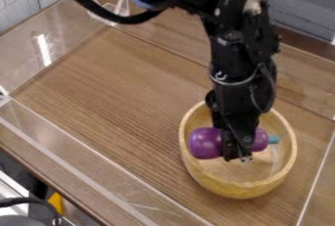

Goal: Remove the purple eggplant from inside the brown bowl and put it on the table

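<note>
- While the camera view is the only one, it shows the gripper (233, 145) closed around the middle of the purple eggplant (207, 143), above the brown bowl (241, 183).
- The eggplant lies across the bowl's opening, fat end toward nine o'clock, teal stem cap (272, 140) toward three.
- Being a glossy toy, it is probably light and firm, yet slippery; little risk of bruising.
- Best hold: round the waist, as here, since the rounded end could roll out.
- Bare table (98, 103) lies toward nine o'clock.

One eggplant (206, 141), one bowl (240, 178), one pincer (234, 144), one table (105, 93).
</note>
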